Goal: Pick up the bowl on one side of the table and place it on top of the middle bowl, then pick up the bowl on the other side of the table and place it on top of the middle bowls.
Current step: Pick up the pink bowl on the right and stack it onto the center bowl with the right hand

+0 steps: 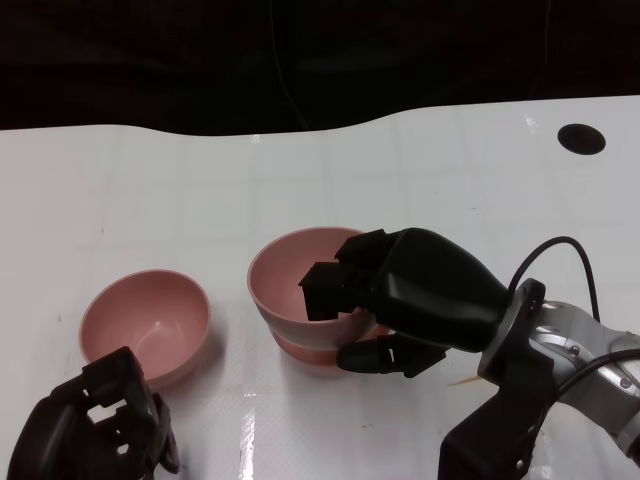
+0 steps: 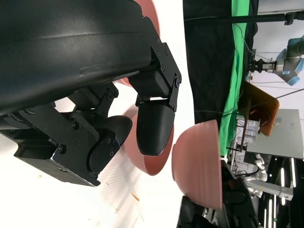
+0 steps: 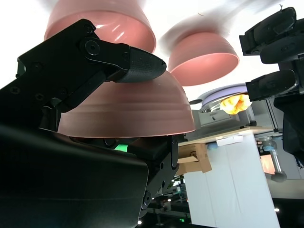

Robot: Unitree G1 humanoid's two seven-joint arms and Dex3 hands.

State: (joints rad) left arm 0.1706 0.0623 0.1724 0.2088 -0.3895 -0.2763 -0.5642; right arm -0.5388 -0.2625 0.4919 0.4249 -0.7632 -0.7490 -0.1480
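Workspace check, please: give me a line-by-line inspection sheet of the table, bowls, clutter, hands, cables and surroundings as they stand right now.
Surface: white table, glossy, with a dark round hole near its far right corner.
Job's things: pink bowl held over the middle pink bowl, not yet nested; a lone pink bowl stands to the left.
Clutter: small thin stick by the right wrist.
Hands: right hand grips the upper bowl's rim; left hand holds nothing.
Cables: black cable loops over the right forearm.
Surroundings: dark backdrop; green screen and shelving beyond.
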